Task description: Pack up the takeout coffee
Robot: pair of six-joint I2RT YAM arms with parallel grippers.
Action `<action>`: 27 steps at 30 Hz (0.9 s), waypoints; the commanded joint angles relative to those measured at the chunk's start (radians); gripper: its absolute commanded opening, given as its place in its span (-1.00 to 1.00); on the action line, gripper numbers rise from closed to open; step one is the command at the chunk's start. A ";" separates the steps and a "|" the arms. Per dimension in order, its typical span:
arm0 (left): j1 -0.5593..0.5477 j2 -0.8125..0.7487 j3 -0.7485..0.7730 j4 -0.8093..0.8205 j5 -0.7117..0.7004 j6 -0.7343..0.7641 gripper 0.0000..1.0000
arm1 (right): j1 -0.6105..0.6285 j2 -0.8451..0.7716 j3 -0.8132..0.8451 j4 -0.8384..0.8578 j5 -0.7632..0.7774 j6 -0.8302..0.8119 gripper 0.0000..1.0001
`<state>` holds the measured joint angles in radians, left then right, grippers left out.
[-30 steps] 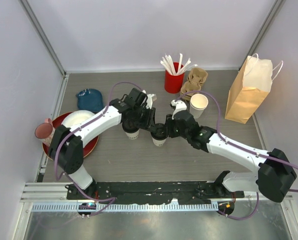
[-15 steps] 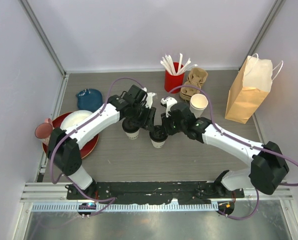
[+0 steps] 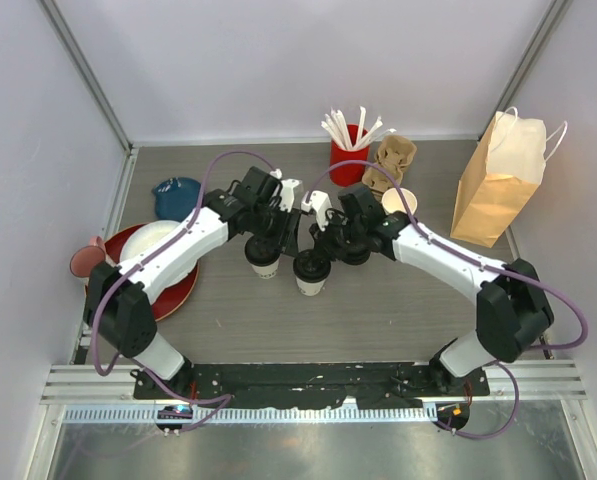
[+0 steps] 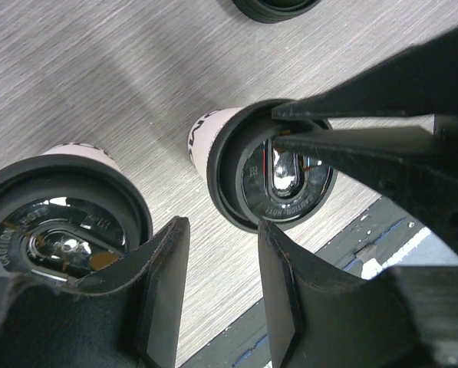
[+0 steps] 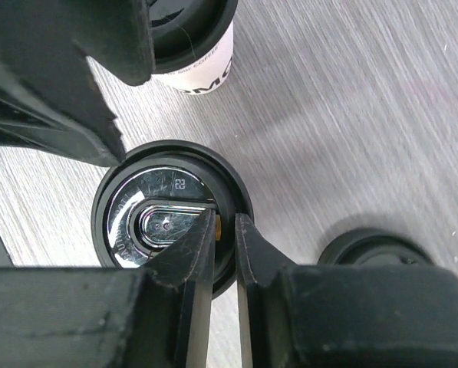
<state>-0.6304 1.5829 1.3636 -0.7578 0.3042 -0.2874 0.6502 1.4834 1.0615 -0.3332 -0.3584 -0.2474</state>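
- Two takeout coffees stand upright mid-bench, just beside each other. Your first lidded cup (image 3: pixel 263 255) sits towards the left edge, and your second lidded cup (image 3: pixel 311 272) sits slightly closer to the near edge. Each is white paper under a black sip lid.
- Your right gripper (image 5: pixel 225 218) is on the second lidded cup. Its fingers are pinched on the lid's rim, one inside the rim and one outside.
- Your left gripper (image 4: pixel 222 230) hangs over the gap between the two cups. Its fingers are apart and hold nothing, with bare bench (image 3: pixel 378 310) showing between them.
- A loose black lid (image 5: pixel 378 253) lies on the bench near the second lidded cup.
- Towards the far edge you have a red cup of white sticks (image 3: pixel 348 160), a cardboard carrier (image 3: pixel 393 160) and a plain lidless cup (image 3: pixel 398 203).
- A brown paper bag (image 3: pixel 493 185) stands upright near the far right corner.
- Along the left edge, a red plate (image 3: pixel 183 288) carries a white bowl (image 3: pixel 158 238). A pink cup (image 3: pixel 86 262) sits at the plate's rim.
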 commanded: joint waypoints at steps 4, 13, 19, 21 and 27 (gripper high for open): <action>0.008 -0.067 -0.044 0.061 0.004 0.016 -0.10 | -0.046 0.130 0.170 -0.141 -0.215 -0.269 -0.46; 0.008 -0.052 -0.067 0.100 0.052 -0.021 -0.10 | -0.028 0.097 0.184 -0.150 -0.192 -0.280 -0.26; -0.002 -0.040 -0.066 0.107 0.075 -0.035 -0.10 | 0.003 0.015 0.129 -0.081 -0.148 -0.256 -0.01; -0.011 -0.037 -0.064 0.109 0.081 -0.042 -0.10 | 0.003 -0.003 0.126 -0.060 -0.111 -0.233 0.09; -0.015 -0.043 -0.066 0.100 0.043 -0.084 -0.16 | 0.002 -0.090 0.150 0.033 0.166 0.083 0.28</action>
<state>-0.6407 1.5463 1.2934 -0.6849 0.3584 -0.3378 0.6529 1.4841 1.1854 -0.4088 -0.4103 -0.3912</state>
